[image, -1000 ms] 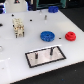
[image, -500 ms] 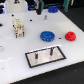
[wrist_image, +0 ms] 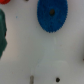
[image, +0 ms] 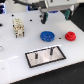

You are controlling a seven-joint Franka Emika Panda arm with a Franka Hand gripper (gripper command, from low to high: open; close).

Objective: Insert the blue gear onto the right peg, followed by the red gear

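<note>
Two gears lie on the white table (image: 15, 62) in front of you: the wide, flat, bright-blue toothed plastic disc (image: 47, 36) with its raised hub and centre hole, and the smaller bright-red toothed plastic disc (image: 70, 36), which sits well apart from it toward the exterior view's right. Both rest flat on the surface and nothing is touching either one.

Nearer the camera than the gears you have a dark-framed rectangular base plate (image: 46, 56) with a pale inner panel; at least one thin dark peg (image: 50, 50) stands upright on it, and the picture is too blurred to count the pegs with certainty. Toward the exterior view's left stands a small cream-and-dark blocky fixture (image: 18, 27), well away from both gears. A small white object at the left edge is too indistinct to name.

The arm's gripper (image: 44, 19) hangs above the table behind the blue gear, its dark fingers (image: 41, 19) pointing down and clear of the surface. Nothing sits between them, but you cannot tell from the blur how wide the jaws stand.

In the wrist view, the blue gear (wrist_image: 52, 14) shows at the top of the frame against the white table. A dark green shape (wrist_image: 2, 31) shows at one edge, with a sliver of red in the corner beyond it.
</note>
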